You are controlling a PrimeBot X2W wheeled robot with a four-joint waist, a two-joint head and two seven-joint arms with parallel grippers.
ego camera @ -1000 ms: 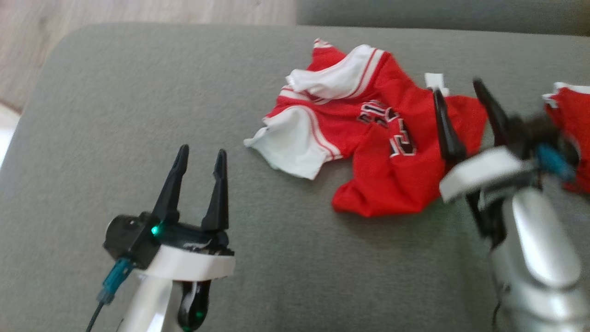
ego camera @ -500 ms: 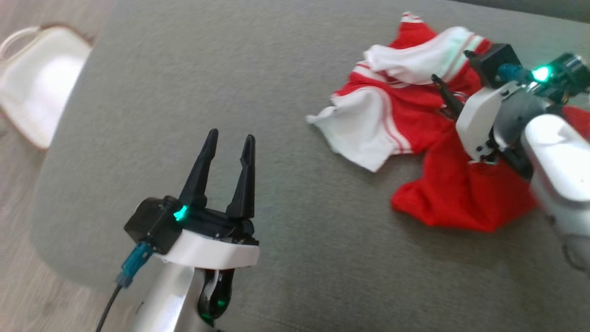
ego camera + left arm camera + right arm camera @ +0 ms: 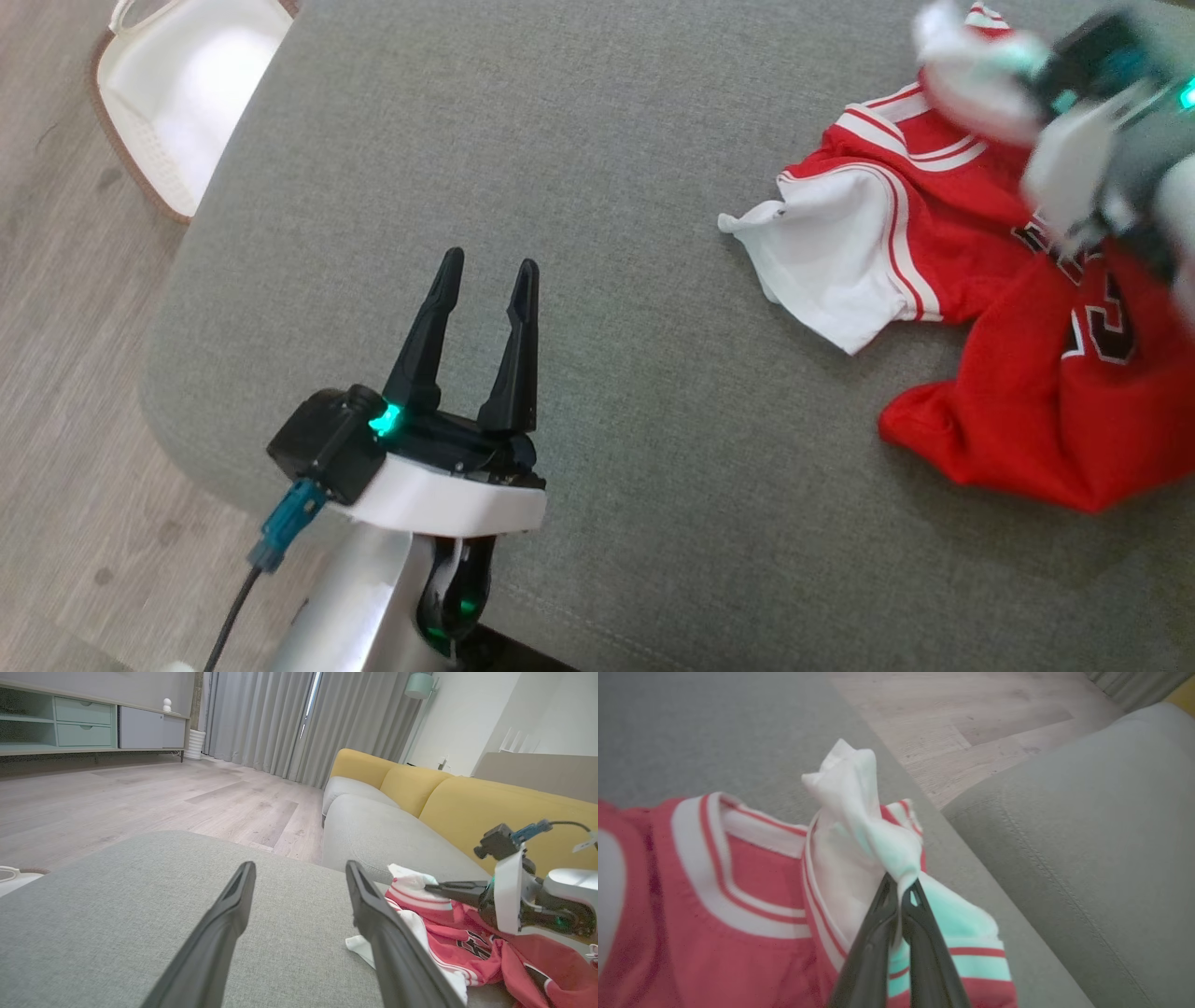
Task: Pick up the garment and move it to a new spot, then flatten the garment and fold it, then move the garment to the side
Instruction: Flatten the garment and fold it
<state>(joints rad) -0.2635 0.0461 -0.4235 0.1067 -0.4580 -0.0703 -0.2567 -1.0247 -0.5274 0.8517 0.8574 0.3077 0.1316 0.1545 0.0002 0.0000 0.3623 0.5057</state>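
Observation:
The garment (image 3: 990, 271) is a red jersey with white trim, lying crumpled on the right of the grey cushion (image 3: 607, 187). My right gripper (image 3: 901, 886) is shut on a bunched white fold at the garment's (image 3: 738, 882) far edge, and the fold stands up between the fingertips. In the head view the right gripper (image 3: 1004, 61) is blurred at the upper right. My left gripper (image 3: 491, 259) stands open over bare cushion, well to the left of the garment. The left wrist view shows the left gripper (image 3: 300, 864) with nothing between its fingers, and the garment (image 3: 467, 938) to its right.
A white basket (image 3: 187, 93) sits on the wood floor beyond the cushion's left edge. A second grey seat cushion (image 3: 1087, 835) lies past a gap behind the garment. Yellow sofa backrests (image 3: 467, 807) rise behind that.
The head camera has swung left, shifting the picture. My right gripper moved from above the garment's right side to its far edge and shut on a white fold. The left gripper stayed open.

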